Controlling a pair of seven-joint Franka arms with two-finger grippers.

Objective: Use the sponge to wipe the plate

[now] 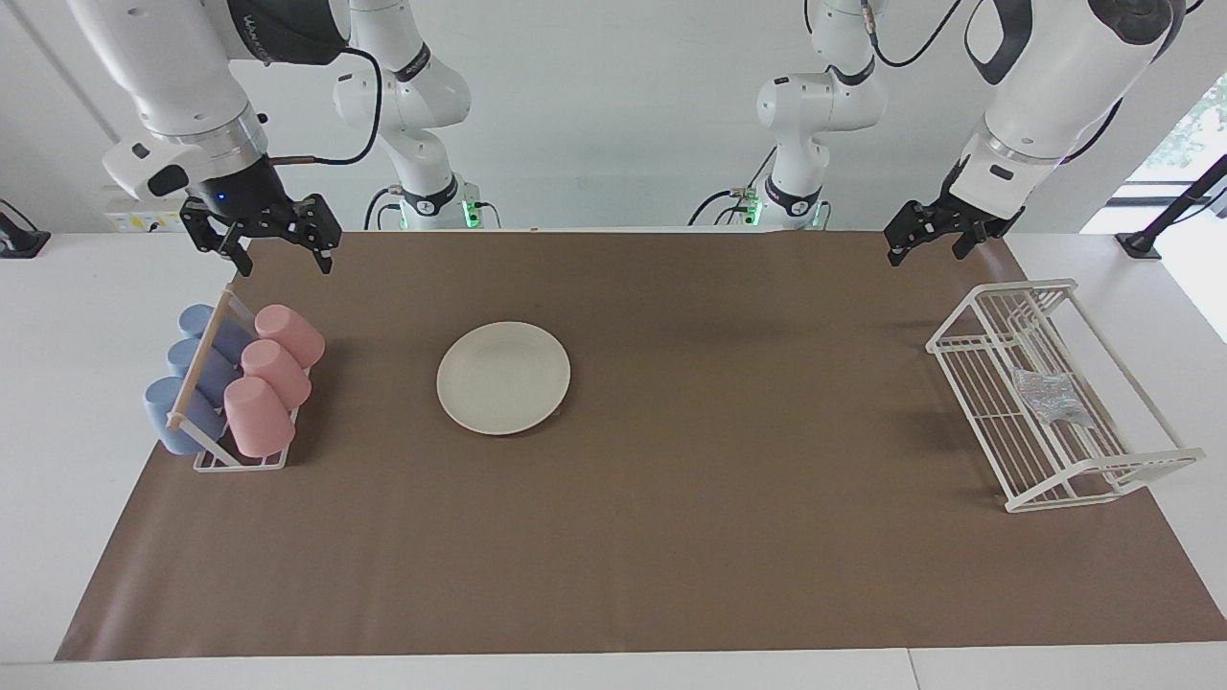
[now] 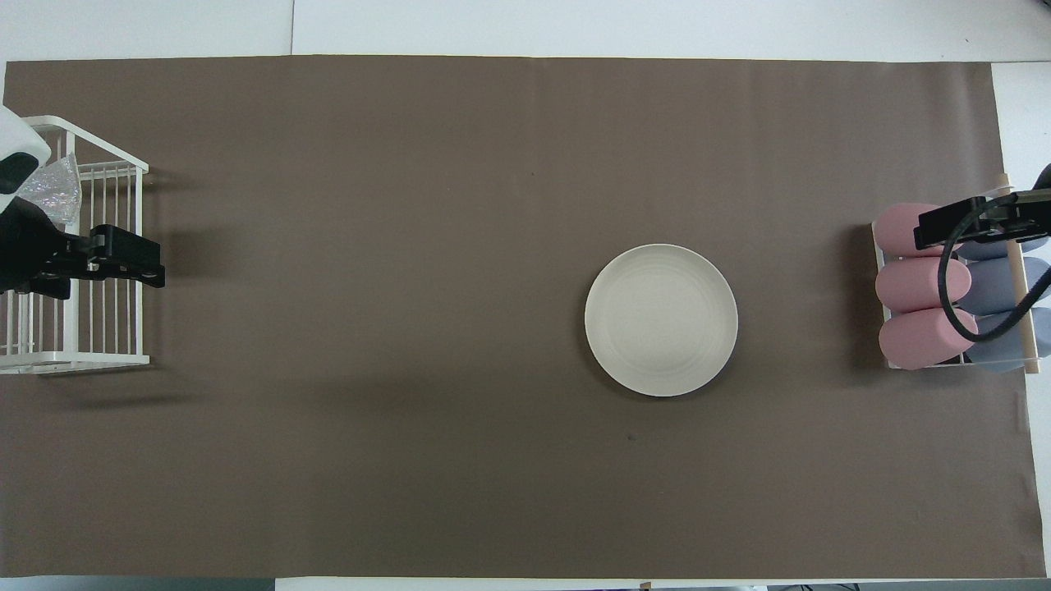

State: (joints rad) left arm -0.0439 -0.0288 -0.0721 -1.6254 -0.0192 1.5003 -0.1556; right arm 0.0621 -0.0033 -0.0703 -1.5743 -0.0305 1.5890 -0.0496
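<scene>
Brown mat (image 1: 613,537), sponge (image 1: 1050,395) in rack (image 1: 968,331), left hand (image 1: 935,238) above

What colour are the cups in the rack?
Three pink cups and three blue ones, clearest in the facing view.

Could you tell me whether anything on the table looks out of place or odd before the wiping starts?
Nothing stands out. The plate lies flat on the brown mat, the sponge rests in the white wire rack, and the cups sit tidily in their holder.

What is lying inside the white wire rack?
Only the sponge lies inside the white wire rack. From overhead, the left arm covers part of the rack.
</scene>
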